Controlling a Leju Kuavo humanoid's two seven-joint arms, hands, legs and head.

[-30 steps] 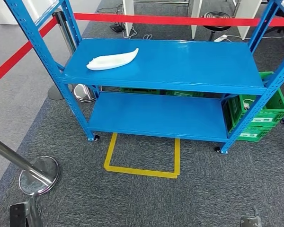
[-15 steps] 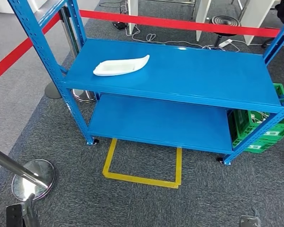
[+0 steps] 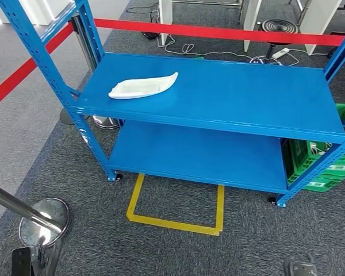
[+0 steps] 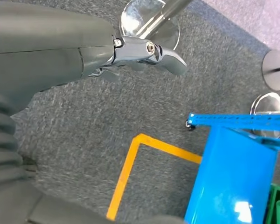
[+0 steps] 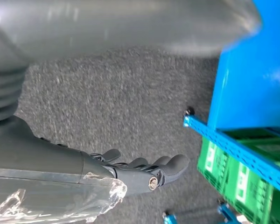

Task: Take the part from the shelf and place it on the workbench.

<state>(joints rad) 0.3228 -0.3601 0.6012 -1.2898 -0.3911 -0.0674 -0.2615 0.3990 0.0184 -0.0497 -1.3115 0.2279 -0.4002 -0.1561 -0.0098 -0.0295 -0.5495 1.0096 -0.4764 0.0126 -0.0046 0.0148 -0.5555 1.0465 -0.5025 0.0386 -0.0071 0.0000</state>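
The blue shelf (image 3: 214, 92) stands straight ahead on grey carpet (image 3: 249, 241), two decks wide, with a yellow taped outline (image 3: 175, 221) on the floor at its foot and a red barrier tape (image 3: 214, 31) running behind it. A green crate (image 3: 322, 167) sits beyond its right-hand leg, and a chrome stanchion base (image 3: 45, 221) lies low on the left.

On the upper deck, toward its left end, rests the white part (image 3: 142, 86): a long, shallow, boat-shaped moulding lying flat. Its long axis runs roughly along the length of the shelf, tilted a little, with the pointed tip toward the middle of the deck and the blunter end toward the left upright.

Both arms hang low, well apart from the part. The left hand (image 4: 145, 51) points down at the carpet, its fingers (image 4: 166, 58) stretched straight and lying close together, holding nothing. The right hand (image 5: 142, 172) hangs likewise above the carpet beside the shelf's right leg and the crate; its fingers (image 5: 166, 165) are extended side by side, slightly curved, with nothing in them.

Because the part lies on the left half of the deck, up and forward from both hands, the left hand looks the nearer one, and a reach across the short width of the part seems the likelier grasp.
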